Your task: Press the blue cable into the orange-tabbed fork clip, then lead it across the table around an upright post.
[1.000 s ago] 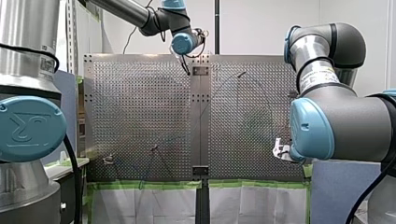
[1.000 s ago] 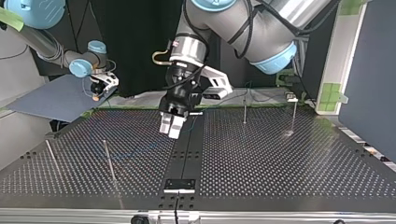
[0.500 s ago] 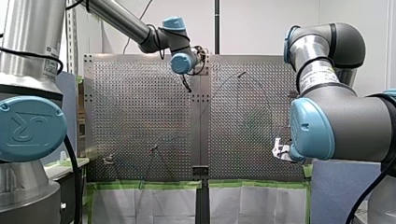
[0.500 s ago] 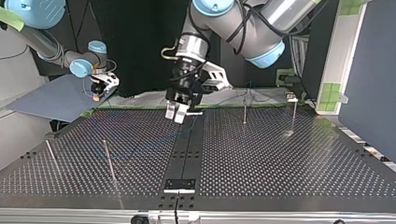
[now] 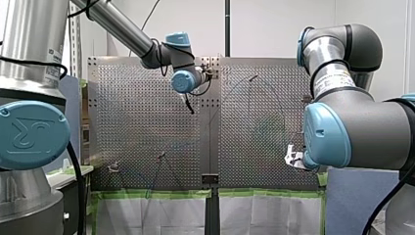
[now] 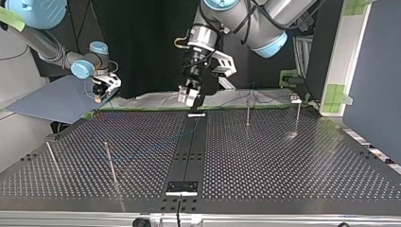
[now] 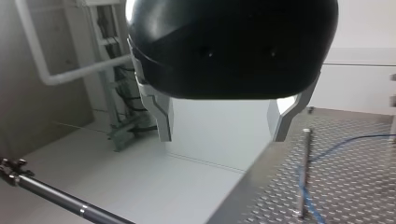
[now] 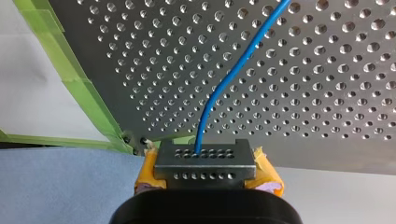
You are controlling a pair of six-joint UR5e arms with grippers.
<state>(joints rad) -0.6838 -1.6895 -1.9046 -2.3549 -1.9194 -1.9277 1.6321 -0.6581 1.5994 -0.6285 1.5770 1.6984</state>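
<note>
The blue cable [image 8: 223, 84] runs over the perforated table [image 8: 327, 116] into my right gripper [image 8: 205, 163], whose yellow pads [image 8: 268, 179] are shut on a metal block that the cable runs into at the table's edge. In the top view that gripper [image 6: 100, 91] hangs at the far left, and the cable [image 6: 142, 151] shows faintly across the left half. My left gripper [image 7: 222, 137] stands open with nothing between its metal fingers [image 7: 163, 123]. It hovers above the far middle of the table [image 6: 191, 98]. Beside it an upright post [image 7: 304, 172] has the cable [image 7: 341, 143] by it. A small clip [image 6: 295, 98] sits at the far right.
Several thin upright posts stand on the table: one [image 6: 248, 112] and another [image 6: 297, 118] at the top view's far right, a third [image 6: 110, 163] and a leaning rod [image 6: 53, 160] at its near left. A dark strip [image 6: 188, 151] runs down the middle. Green tape [image 8: 88, 93] lines the edge.
My left arm has lifted and drawn back from the middle of the table toward the top view's far edge, still open. The right arm and the cable have not moved.
</note>
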